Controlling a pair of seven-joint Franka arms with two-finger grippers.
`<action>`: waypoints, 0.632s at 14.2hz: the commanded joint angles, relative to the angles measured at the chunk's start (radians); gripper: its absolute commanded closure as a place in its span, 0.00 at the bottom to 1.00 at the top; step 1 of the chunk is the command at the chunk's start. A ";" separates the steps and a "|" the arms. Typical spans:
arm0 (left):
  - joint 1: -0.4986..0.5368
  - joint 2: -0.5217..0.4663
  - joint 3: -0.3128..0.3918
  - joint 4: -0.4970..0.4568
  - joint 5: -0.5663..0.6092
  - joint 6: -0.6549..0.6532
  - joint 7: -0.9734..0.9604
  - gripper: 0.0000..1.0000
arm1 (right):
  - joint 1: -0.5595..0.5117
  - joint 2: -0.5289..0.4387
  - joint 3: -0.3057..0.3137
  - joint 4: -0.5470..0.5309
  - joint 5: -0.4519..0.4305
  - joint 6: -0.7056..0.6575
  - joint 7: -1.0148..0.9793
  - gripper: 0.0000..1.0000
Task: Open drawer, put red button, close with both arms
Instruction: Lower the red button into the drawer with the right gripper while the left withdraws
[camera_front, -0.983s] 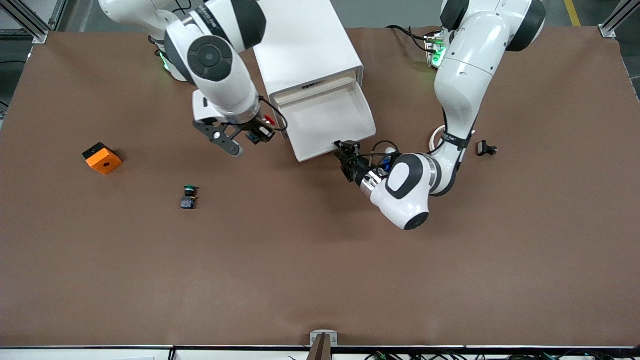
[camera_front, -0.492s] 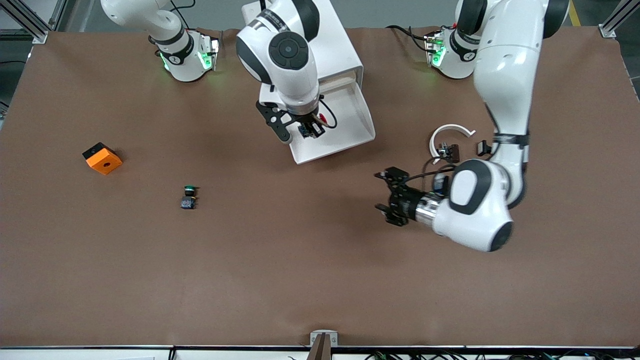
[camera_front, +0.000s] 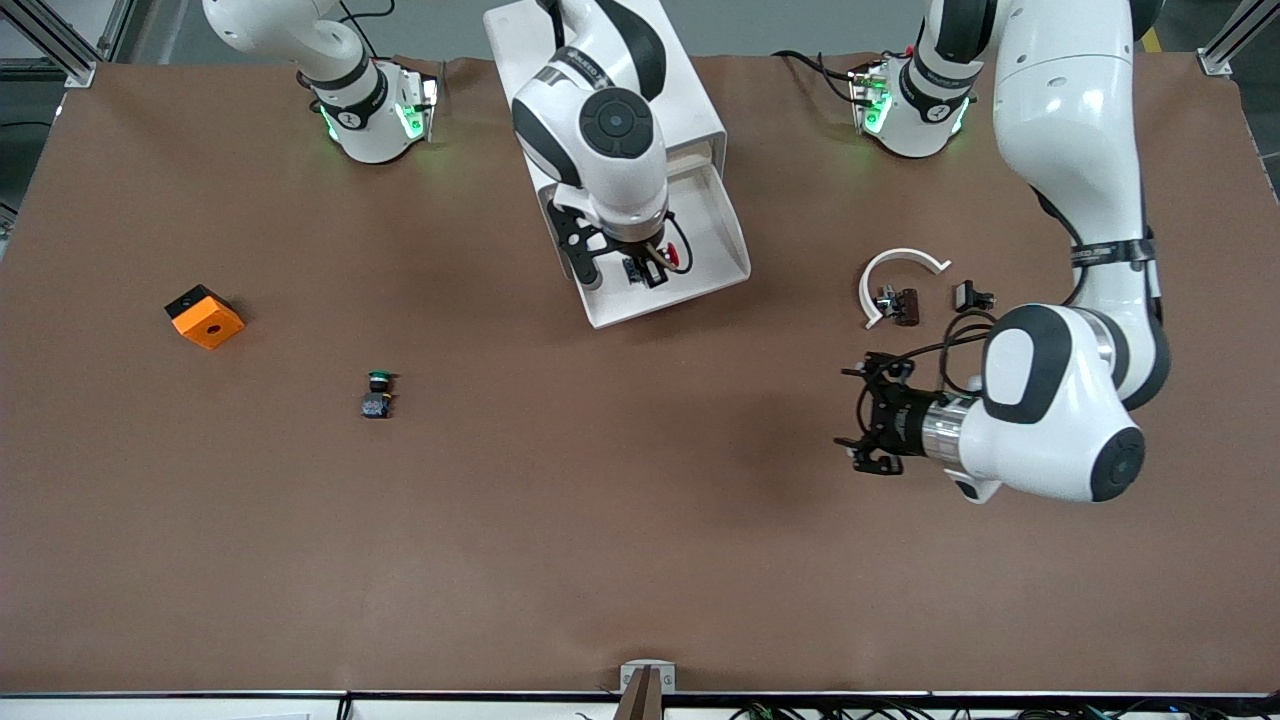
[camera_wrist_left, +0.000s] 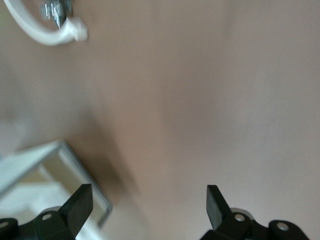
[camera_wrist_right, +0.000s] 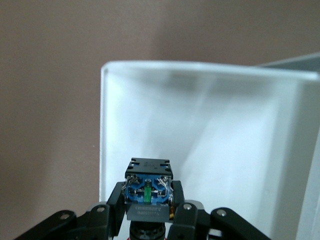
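The right arm's black two-finger gripper hangs over the pulled-out shallow white tray drawer of the white boxy cabinet. Its fingers are clamped on the small push-button with round red cap and blue-grey block body, which sits above the drawer floor, not resting on it. The right wrist view shows the button's terminal end between the fingers with the drawer wall ahead.

The left arm's black two-finger gripper is moving away from the drawer over bare brown table, its fingers spread wide and holding nothing.

Risks:
- Release from height: the button may bounce or roll toward the drawer's low rim.
- Tilted body: it may snag on a finger on release.
- Closing: uneven pushing by the two arms may skew the drawer.
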 joint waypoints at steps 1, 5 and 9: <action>-0.019 -0.016 0.025 -0.007 0.132 -0.006 0.033 0.00 | 0.027 0.024 -0.012 0.034 0.022 -0.003 0.029 0.81; -0.051 -0.043 0.027 -0.012 0.311 -0.004 0.272 0.00 | 0.045 0.051 -0.012 0.034 0.013 0.005 0.029 0.73; -0.027 -0.108 0.030 -0.041 0.393 -0.019 0.706 0.00 | 0.042 0.062 -0.012 0.034 0.014 0.020 0.028 0.45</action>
